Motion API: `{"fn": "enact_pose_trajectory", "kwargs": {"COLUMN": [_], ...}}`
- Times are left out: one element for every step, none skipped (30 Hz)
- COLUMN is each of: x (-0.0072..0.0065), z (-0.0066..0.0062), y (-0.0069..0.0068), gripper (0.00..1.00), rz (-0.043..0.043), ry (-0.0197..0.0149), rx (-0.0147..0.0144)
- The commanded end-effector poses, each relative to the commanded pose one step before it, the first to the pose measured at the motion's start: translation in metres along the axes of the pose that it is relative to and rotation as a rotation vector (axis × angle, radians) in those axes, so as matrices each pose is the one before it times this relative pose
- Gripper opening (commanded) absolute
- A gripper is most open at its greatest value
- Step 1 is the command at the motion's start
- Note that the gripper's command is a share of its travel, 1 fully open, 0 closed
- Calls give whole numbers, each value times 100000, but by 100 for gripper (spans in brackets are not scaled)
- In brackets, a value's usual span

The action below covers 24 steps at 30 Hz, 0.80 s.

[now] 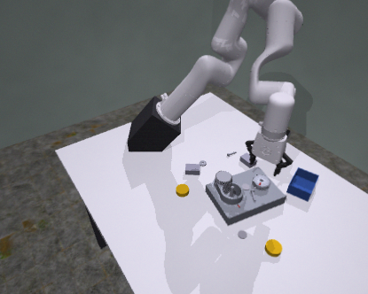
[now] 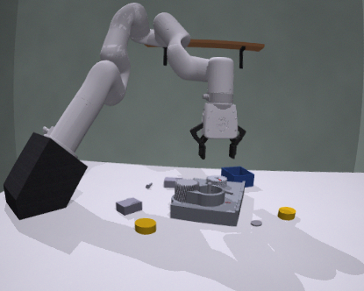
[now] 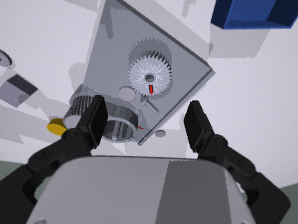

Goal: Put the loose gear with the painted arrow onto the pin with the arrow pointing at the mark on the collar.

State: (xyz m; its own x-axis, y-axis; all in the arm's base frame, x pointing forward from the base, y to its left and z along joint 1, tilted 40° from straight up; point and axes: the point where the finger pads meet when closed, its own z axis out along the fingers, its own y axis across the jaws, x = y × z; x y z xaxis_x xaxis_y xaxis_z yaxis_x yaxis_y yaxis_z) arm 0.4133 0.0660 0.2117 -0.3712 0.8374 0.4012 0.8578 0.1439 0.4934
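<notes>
The grey timing case (image 1: pixel 271 197) (image 2: pixel 203 215) (image 3: pixel 107 45) lies mid-table. The pale loose gear with a red arrow (image 1: pixel 260 181) (image 2: pixel 217 179) (image 3: pixel 150 75) lies flat on the case's far part. A knurled fixed gear (image 1: pixel 223 179) (image 2: pixel 184 189) stands at the near-left end, beside the raised collar with the pin (image 1: pixel 234 192) (image 2: pixel 210 189). A small red mark (image 1: pixel 239 205) (image 2: pixel 226 202) sits near the collar. My gripper (image 1: pixel 266 166) (image 2: pixel 217 154) (image 3: pixel 146 108) is open and empty. It hangs well above the case, roughly over the arrow gear.
A blue bin (image 1: pixel 303 183) (image 2: pixel 239 175) (image 3: pixel 250 12) stands right of the case. Two yellow discs (image 1: pixel 182 189) (image 1: pixel 273 247), two grey blocks (image 1: pixel 191 168) (image 1: pixel 248 159), a small grey disc (image 1: pixel 242 235), a screw (image 1: pixel 230 154) and a washer (image 1: pixel 203 163) lie around. The black arm base (image 1: pixel 152 128) is at the back left.
</notes>
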Motion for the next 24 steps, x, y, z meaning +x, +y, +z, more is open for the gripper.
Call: {"fn": "enact_pose_trajectory", "kwargs": {"x": [-6,0,1,1,1,1,1,1,1,1,1,1,0,0,0,0,-1,0,0,-1,-2,-2,-2,-3], "z": [-83,0,1,1,2,2,2,2,3,3,3,3,3,4,4,4,4,0,0,4,4,4,4,4], "y": [117,0,2,2,2,2,3,3,4,4,4,5,5,5,5,6,6,0,0,6,6,6,6,6], "gripper": [100,100,100,100,100,100,100,100,100,100,100,100,100,100,100,100,100,100,100,100,100,100,100,100], "rz": [-4217,0,-2157,-2539,-2933,-3334,-3739,-4144,-4546,-4941,-5327,-5700,-6057,-6068,-4396,-4697,-4886,0,0,-14344,-3817,-3322,-3746,-4478], "ry": [-94,0,-1,-1,-1,-1,-1,-1,-1,-1,-1,-1,-1,-8,-53,-60,-65,0,0,103,-79,-68,-50,-39], "rx": [-280,0,1,1,1,1,1,1,2,2,2,2,2,16,117,145,174,0,0,-401,401,394,310,240]}}
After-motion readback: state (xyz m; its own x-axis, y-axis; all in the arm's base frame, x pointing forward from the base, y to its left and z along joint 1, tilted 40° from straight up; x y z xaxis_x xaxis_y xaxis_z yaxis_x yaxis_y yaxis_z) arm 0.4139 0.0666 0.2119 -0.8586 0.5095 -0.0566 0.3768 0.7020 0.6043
